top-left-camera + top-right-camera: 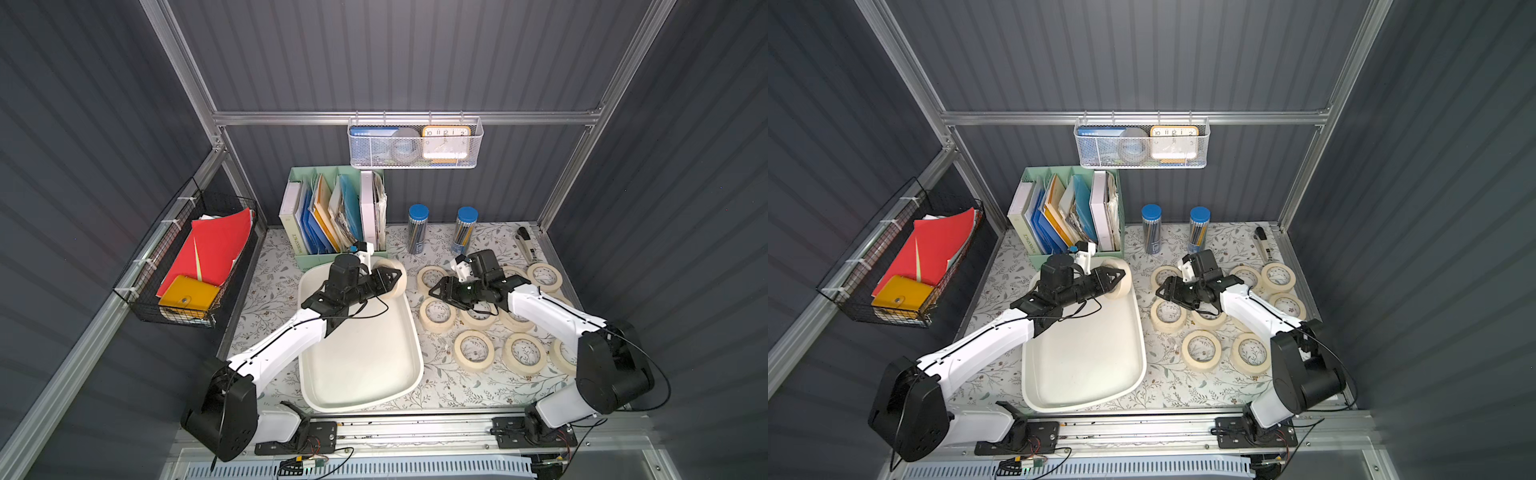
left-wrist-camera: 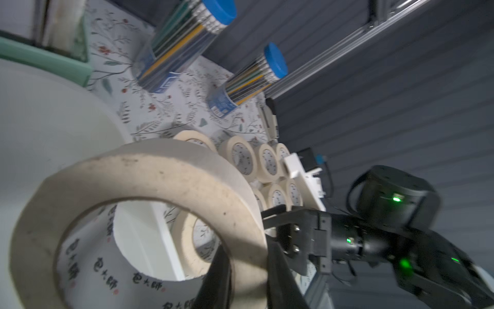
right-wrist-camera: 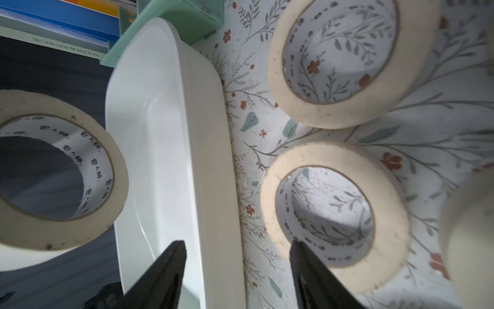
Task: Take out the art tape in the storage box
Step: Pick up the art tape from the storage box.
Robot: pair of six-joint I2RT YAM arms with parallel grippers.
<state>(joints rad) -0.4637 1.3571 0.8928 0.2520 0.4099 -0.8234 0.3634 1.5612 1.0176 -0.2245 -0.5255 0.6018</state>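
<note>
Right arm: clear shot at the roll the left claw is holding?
Probably yes. The right claw is open and empty beside the box, with nothing between it and the held roll. The left claw pinches only one side of the ring, leaving the rest free.

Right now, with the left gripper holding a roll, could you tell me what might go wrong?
The left gripper pinches only one wall of the roll, so it may swing or slip. The open right gripper hovers just past the box rim, in the likely path. Crowded table rolls leave few landing spots.
</note>
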